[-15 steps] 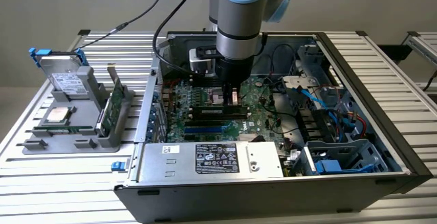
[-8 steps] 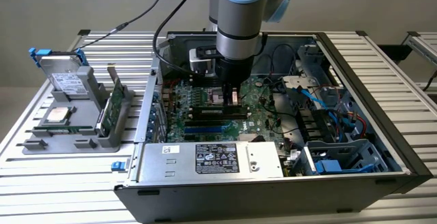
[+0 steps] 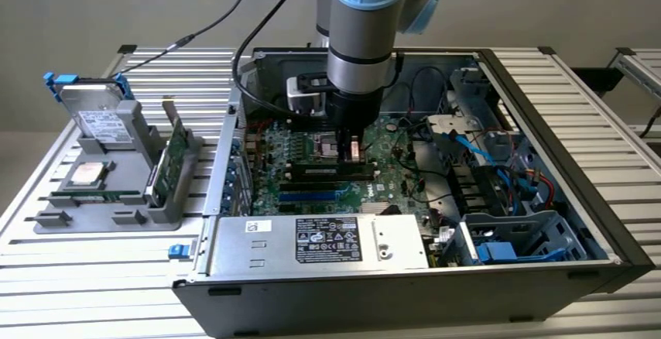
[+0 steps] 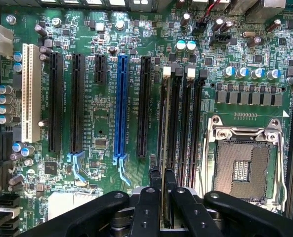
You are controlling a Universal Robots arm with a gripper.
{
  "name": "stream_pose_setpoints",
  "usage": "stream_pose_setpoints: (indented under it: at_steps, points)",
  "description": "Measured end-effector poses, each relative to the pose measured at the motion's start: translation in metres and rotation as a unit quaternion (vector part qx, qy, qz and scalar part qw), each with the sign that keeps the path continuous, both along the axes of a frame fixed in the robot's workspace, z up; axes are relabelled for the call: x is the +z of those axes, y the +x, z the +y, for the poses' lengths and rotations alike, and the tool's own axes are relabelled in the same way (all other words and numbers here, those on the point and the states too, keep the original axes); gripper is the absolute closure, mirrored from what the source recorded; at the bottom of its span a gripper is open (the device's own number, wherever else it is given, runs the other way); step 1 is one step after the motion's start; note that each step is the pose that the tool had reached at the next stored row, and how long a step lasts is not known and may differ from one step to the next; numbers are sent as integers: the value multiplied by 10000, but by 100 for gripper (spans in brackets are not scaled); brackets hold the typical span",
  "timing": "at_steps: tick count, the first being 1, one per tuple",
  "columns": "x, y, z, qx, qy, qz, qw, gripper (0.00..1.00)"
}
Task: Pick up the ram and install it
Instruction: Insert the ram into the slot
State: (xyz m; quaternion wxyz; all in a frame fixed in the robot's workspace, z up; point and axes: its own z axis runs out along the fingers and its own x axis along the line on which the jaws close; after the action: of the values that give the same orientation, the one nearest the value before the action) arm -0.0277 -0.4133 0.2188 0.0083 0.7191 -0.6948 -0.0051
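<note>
My gripper point(image 4: 162, 197) is shut on the ram point(image 4: 163, 148), a thin green stick that I see edge-on between the two black fingers point(image 4: 148, 207). The stick runs lengthwise along the first of the black memory slots point(image 4: 178, 123), beside its white end latch point(image 4: 167, 71). Whether it touches the slot I cannot tell. In the exterior view the gripper point(image 3: 348, 149) hangs straight down inside the open computer case point(image 3: 578, 122), just above the motherboard's memory slots point(image 3: 330, 170).
The open processor socket point(image 4: 242, 158) lies beside the memory slots, and black and blue expansion slots point(image 4: 120, 103) on the other side. A silver power supply point(image 3: 320, 238) and blue cables point(image 3: 485, 153) crowd the case. A grey rack point(image 3: 104, 215) at the exterior view's left holds a green card point(image 3: 176, 161).
</note>
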Motion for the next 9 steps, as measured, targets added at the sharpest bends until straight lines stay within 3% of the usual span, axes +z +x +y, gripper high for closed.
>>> stream_pose_setpoints:
  at_steps: [9]
  points:
    - [0,0,19,-5,1,0,10000,86]
